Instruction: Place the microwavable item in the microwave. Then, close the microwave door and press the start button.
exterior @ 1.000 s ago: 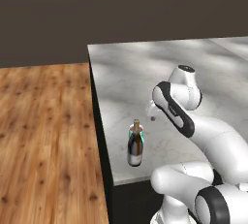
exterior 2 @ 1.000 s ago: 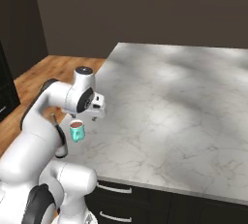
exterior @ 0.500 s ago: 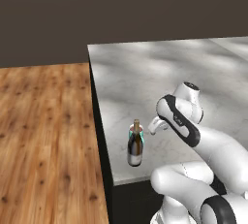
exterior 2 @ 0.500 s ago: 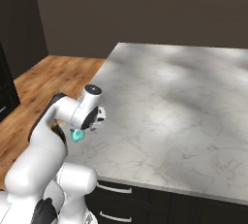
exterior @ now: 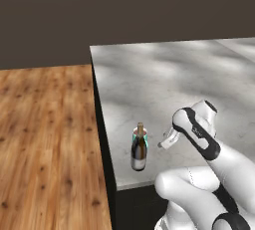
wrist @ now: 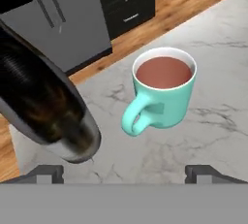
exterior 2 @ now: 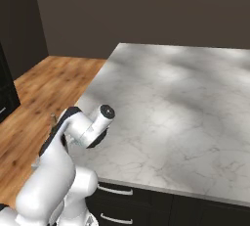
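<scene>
1. One grey marble worktop (exterior: 169, 79) takes up most of the left base view and the right base view, with dark drawer fronts (exterior 2: 146, 205) and silver handles below its near edge.
2. Wood plank floor (exterior: 47, 139) lies beside the worktop's end; in the hand view it runs as a strip between the worktop and some dark cabinet doors (wrist: 126, 0) with silver handles.
3. A large grey appliance front (wrist: 58, 24) with long bar handles stands next to those cabinet doors in the hand view.
4. The white arm (exterior: 209, 144) bends low over the worktop's near corner, its hand pointing toward the corner's two items.
5. A dark glass wine bottle (exterior: 139, 148) stands upright near the worktop's edge; in the hand view its body looms large and blurred at the left.
6. The gripper (wrist: 125, 172) is open, its two dark tips wide apart with nothing between them, just short of the mug and not touching it.
7. The teal mug (wrist: 162, 92) sits upright on the worktop just beside the bottle, full of brown liquid, its handle turned toward the bottle side of the hand view. In the left base view only a teal sliver shows behind the bottle's neck.
</scene>
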Controlling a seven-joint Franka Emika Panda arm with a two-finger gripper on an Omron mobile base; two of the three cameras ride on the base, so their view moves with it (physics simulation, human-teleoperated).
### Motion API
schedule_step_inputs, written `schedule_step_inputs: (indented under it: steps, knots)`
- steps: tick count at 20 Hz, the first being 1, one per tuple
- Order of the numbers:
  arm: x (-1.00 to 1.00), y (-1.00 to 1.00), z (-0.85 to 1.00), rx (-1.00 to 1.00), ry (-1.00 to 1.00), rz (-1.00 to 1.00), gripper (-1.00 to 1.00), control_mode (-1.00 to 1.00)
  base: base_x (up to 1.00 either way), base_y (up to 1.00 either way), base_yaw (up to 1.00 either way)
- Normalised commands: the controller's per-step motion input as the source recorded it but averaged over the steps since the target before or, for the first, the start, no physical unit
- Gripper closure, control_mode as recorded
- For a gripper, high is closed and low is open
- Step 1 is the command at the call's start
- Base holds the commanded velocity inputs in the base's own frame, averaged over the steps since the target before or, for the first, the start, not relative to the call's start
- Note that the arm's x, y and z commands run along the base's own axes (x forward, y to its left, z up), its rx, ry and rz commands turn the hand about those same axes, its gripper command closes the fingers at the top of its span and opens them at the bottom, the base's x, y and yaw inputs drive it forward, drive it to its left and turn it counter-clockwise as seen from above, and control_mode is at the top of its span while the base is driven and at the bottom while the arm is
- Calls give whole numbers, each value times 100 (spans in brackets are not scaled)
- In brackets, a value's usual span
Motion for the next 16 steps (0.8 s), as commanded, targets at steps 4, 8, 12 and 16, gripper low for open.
schedule_step_inputs:
  steps: [4,8,12,16]
  knots:
    - [29,0,-11,20,-18,14,-100,-100,0,0,0]
    - [22,7,-32,16,-16,13,-100,-100,0,0,0]
    - [25,23,-37,16,-13,8,-100,-100,0,0,0]
    - [10,18,-30,11,-6,0,-100,-100,0,0,0]
